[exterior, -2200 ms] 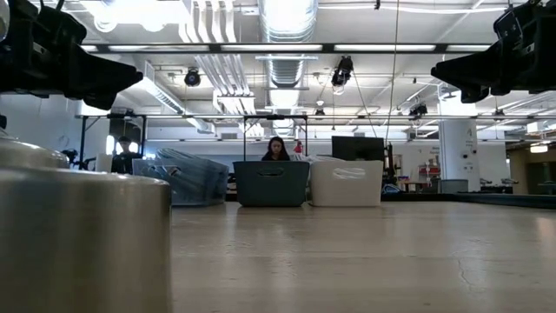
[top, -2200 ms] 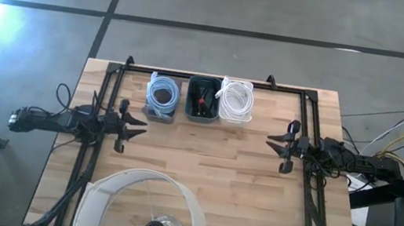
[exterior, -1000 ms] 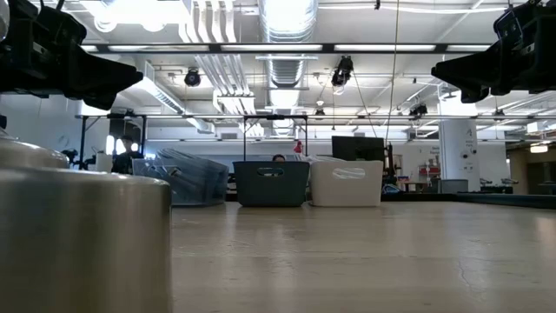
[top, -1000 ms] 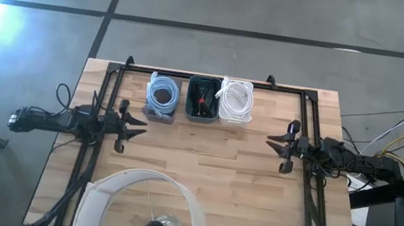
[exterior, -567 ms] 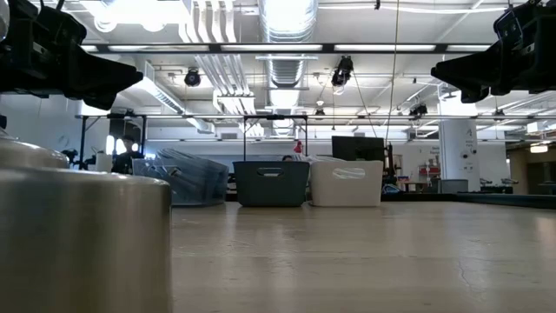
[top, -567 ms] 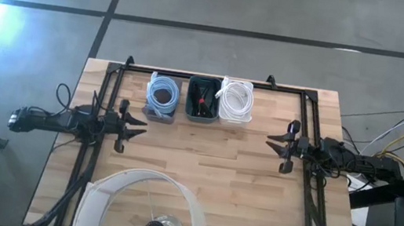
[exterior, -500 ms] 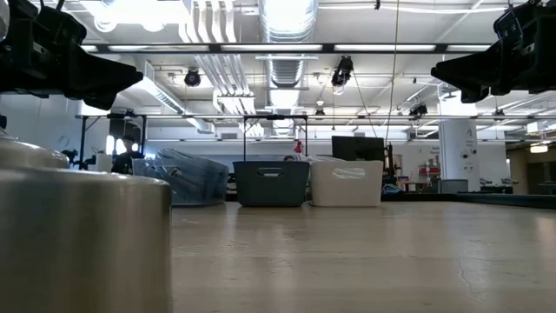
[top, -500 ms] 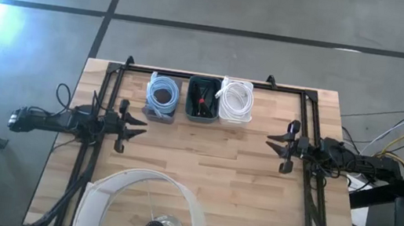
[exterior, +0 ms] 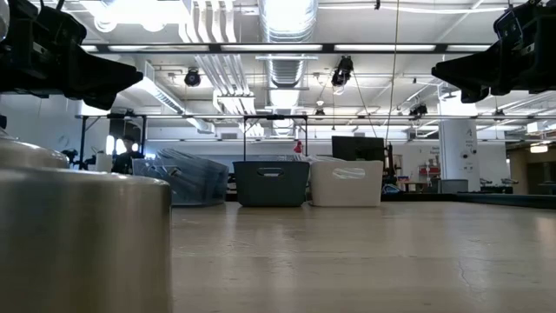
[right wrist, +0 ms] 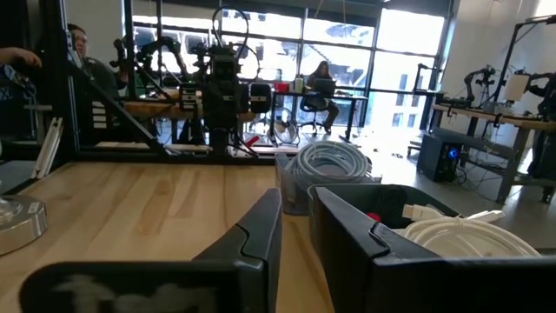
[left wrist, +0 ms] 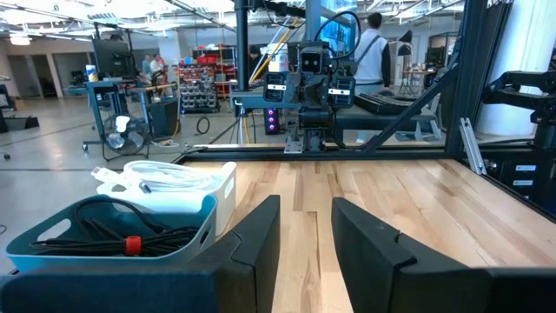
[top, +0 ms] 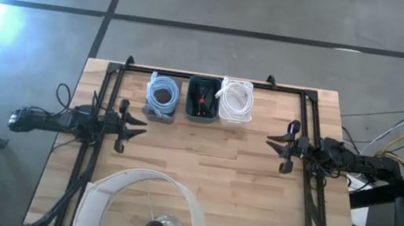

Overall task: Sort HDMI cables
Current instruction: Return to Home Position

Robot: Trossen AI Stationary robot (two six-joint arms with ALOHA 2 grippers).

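The HDMI cables lie coiled in three small bins in a row at the table's far edge: light blue cables (top: 162,94) in the left bin, black cables (top: 202,101) in the dark middle bin, white cables (top: 237,100) in the white right bin. My left gripper (top: 143,128) hovers over the table's left side, open and empty, its fingers pointing toward the table's right edge. My right gripper (top: 269,145) hovers over the right side, open and empty, pointing toward the left edge. The left wrist view shows the black cables (left wrist: 113,228), the right wrist view the light blue coil (right wrist: 328,161).
A large round white ring with a metal cylinder (top: 145,210) stands at the table's near edge, close in the low view (exterior: 82,235). Black frame rails (top: 207,78) run along the far edge and both sides. Bare wood (top: 204,157) lies between the grippers.
Both arms and the cables have kept still. In the room beyond the table, a person seen behind the dark bin in the low view has dropped out of sight.
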